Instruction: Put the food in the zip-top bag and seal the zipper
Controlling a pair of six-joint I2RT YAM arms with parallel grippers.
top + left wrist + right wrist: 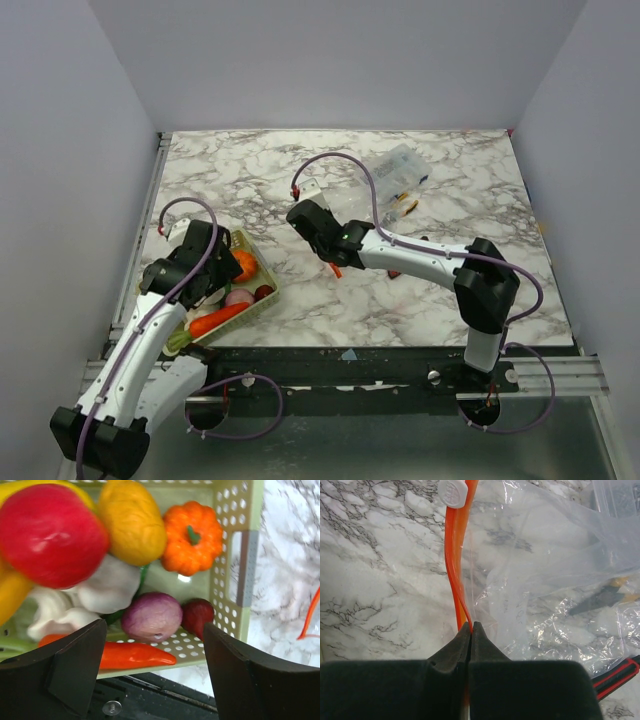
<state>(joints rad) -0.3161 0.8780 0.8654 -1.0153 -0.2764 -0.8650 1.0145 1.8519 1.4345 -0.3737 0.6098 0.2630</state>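
The food lies in a pale green mesh basket (235,555): a red round piece (50,535), a yellow piece (132,520), an orange pumpkin (192,537), a white piece (105,587), a purple onion (152,616), a dark red piece (197,616) and an orange-red carrot (130,655). My left gripper (155,667) hovers open above the basket, with nothing between its fingers. My right gripper (470,626) is shut on the red-orange zipper (455,555) of the clear zip-top bag (535,555), which lies limp on the marble with its white slider (453,492) at the far end.
A smaller clear packet (400,175) of small parts lies behind the bag. A red-and-black utility knife (617,672) rests under the bag's right side. The basket (262,272) sits at the table's front left corner, close to the black front rail (340,365).
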